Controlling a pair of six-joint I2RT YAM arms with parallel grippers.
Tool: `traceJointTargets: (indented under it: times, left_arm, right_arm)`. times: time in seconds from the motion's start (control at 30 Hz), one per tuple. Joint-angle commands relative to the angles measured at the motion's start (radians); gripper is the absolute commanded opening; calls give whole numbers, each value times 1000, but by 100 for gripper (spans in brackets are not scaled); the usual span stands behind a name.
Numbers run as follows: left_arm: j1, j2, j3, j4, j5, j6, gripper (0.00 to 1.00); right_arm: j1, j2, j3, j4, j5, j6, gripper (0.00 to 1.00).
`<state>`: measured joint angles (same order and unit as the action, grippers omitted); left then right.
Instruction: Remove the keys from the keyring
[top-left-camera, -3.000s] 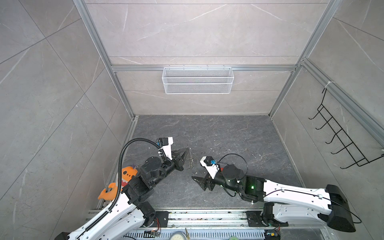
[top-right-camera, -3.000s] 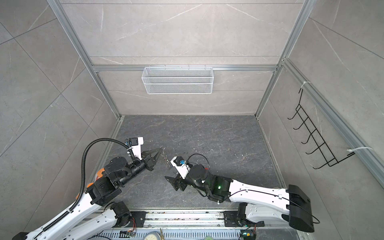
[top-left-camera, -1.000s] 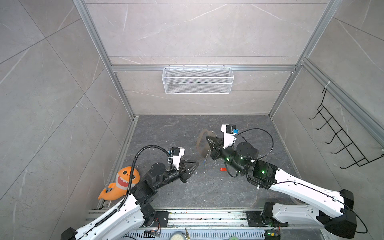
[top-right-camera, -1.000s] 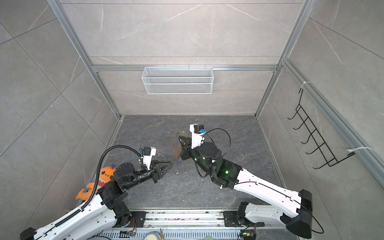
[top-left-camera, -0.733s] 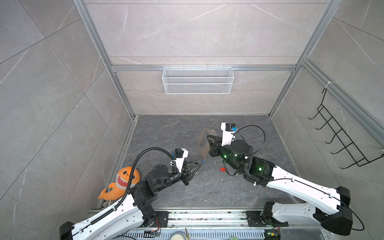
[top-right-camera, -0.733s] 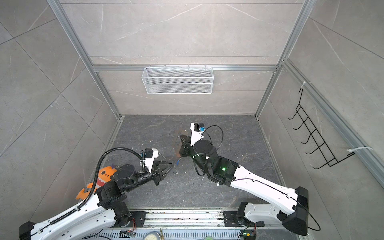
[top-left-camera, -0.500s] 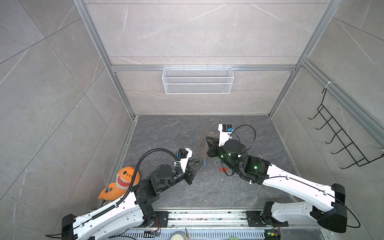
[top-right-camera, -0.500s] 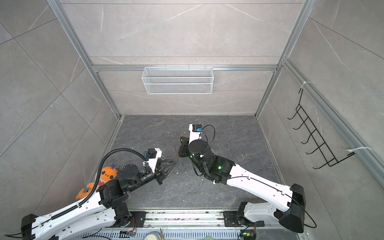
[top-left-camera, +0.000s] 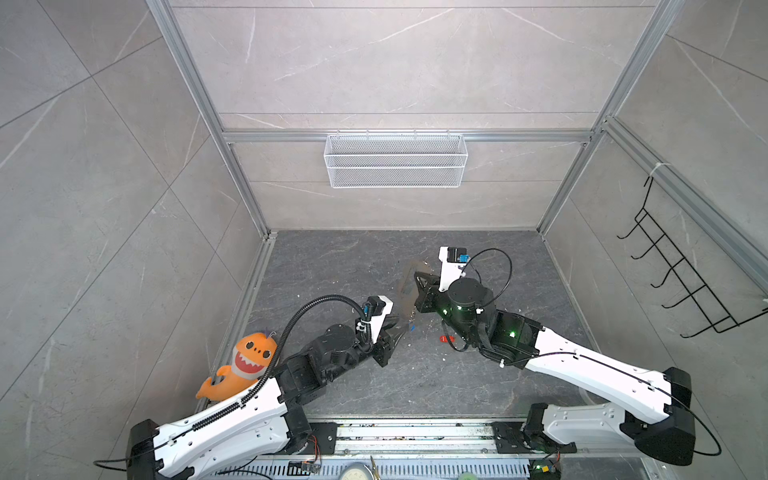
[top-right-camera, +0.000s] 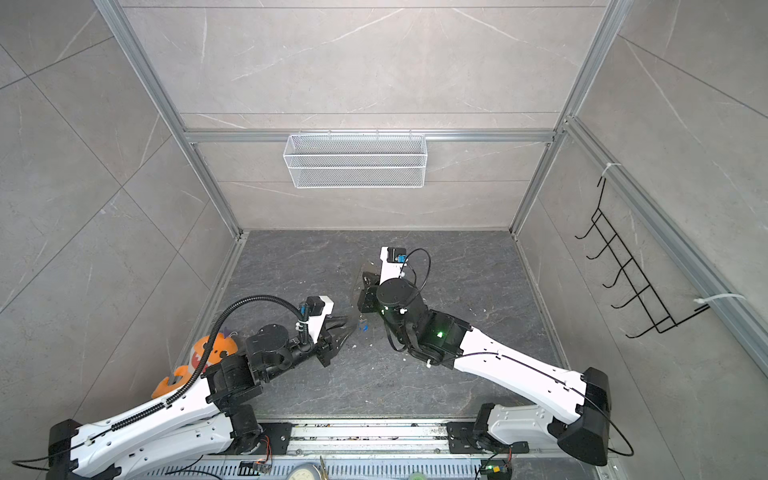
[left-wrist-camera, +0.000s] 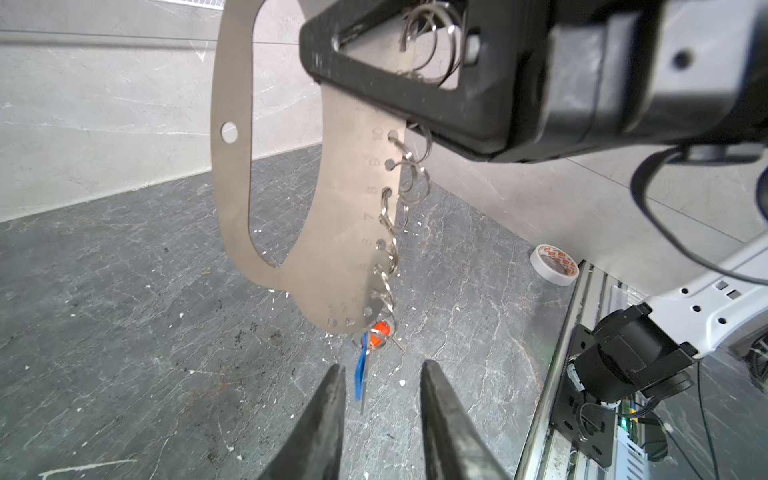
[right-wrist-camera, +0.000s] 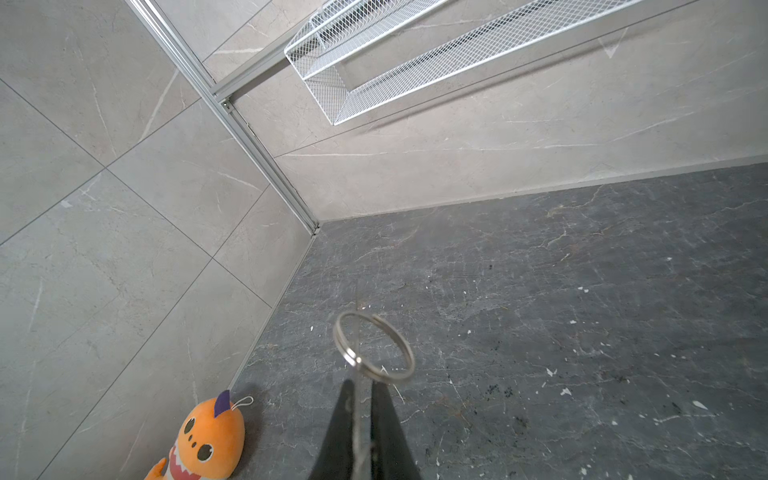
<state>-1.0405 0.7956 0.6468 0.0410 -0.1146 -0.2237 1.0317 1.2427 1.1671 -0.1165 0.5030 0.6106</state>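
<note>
Two keys, one plate. The right gripper was clamped on the keyring, holding it off the floor at mid-frame in both top views (blurred there), w/ the plate hanging roughly vertical. The left gripper stood part-open, gripping nothing. Its fingertips flanked the blue-tagged key, which dangled from the plate's lowest ring, approx. between the jaws but apart from both. The red-tagged key lay on the floor just right of centre in a top view, apparently already off.

Technique (judgement): close on the blue tag's flat faces, not the thin blade. Work it along the ring's coil rather than pulling straight away, since a split ring lets go only by threading round. The R arm should keep the plate steady. A dangling key swings, so close slowly. Risk: the tag showed edge-on, i.e. a narrow target.

Materials:
- Plate = flat brushed grey metal, rigid, w/ a large oval cut-out, one small round hole and a row of numbered holes along one edge.
- Split rings = bright springy wire, double-coiled, interlinked chain-fashion.
- Tags = smooth coloured plastic.
- Fingers = matt black, tapered wedges.
- Floor = dark veined stone-look, flecked w/ white specks.

Also present: tape roll, orange plush shark, and a white wire-mesh basket on the back wall, upper centre.
</note>
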Motion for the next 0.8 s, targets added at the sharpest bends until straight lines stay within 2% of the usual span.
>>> traceJointTargets:
  times: [0.0,0.07,0.17,0.23,0.37,0.4,0.5,0.6,0.67,0.77]
  left_arm:
    - [-4,12,20,22,48,17,39]
    - [-4,18,11,32,45,17,41]
    - [-1,-3,0,23,-27,9,42]
    - [10,-48,-20,43,-2,-14,45]
    - [103,-123,-40,56,140,-108,49]
    - [145,-136,-45,55,189,-139,50]
    - [285,-168,-77,79,330,-238,52]
    - [407,-177,-106,165,489,-339,55]
    - [447,-151,-115,239,566,-391,57]
    - [457,-77,-102,309,650,-434,57]
  right_arm:
    - [-3,-23,8,35,-26,6,0]
    - [-4,-31,1,47,-55,1,0]
    - [-4,-44,0,39,-93,-18,0]
    - [-6,-56,3,17,-121,-39,0]
    - [-39,-73,14,-15,-295,-154,0]
    - [-66,-67,29,-36,-390,-183,0]
    - [-110,-57,61,-108,-547,-241,0]
    - [-123,-70,46,-116,-646,-274,0]
    - [-129,-85,25,-100,-690,-285,0]
    - [-145,-103,-4,-70,-761,-288,0]
